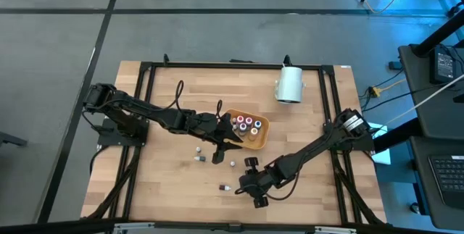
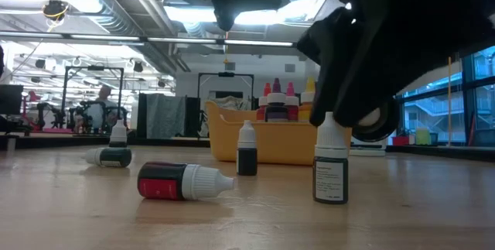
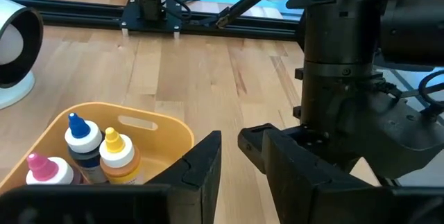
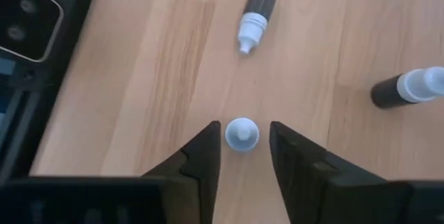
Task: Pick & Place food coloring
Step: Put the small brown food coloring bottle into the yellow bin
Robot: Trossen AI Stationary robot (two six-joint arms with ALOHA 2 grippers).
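A: Where is the right gripper (image 4: pixel 241 156)?

B: Low over the front middle of the table (image 1: pixel 167 176), pointing down at a slant. Its jaws stand narrow, one on each side of a white-capped bottle (image 4: pixel 241 134) that stands upright between them. Slim gaps show on both sides of the cap, so I cannot call it a grip.

A: And the rest of the food coloring?

B: Scattered on the wood nearby. A dark bottle with a white cap (image 4: pixel 255 14) lies on its side beyond the upright one, and another dark bottle (image 4: pixel 409 87) stands off to the side. In the low view a red-labelled bottle (image 2: pixel 184 181) lies flat in front, a small dark bottle (image 2: pixel 247 150) stands behind it, and one more bottle (image 2: pixel 110 155) lies further off. Several bottles already stand in the orange tray (image 1: pixel 262 131), among them a blue-capped one (image 3: pixel 83 138), a yellow one (image 3: pixel 116 155) and a pink one (image 3: pixel 44 169).

A: The left gripper (image 3: pixel 229 156)?

B: It hovers just beside the tray's front edge, jaws a narrow gap apart, holding nothing.

A: Anything else?

B: A white cylinder (image 1: pixel 290 84) lies near the table's far edge.
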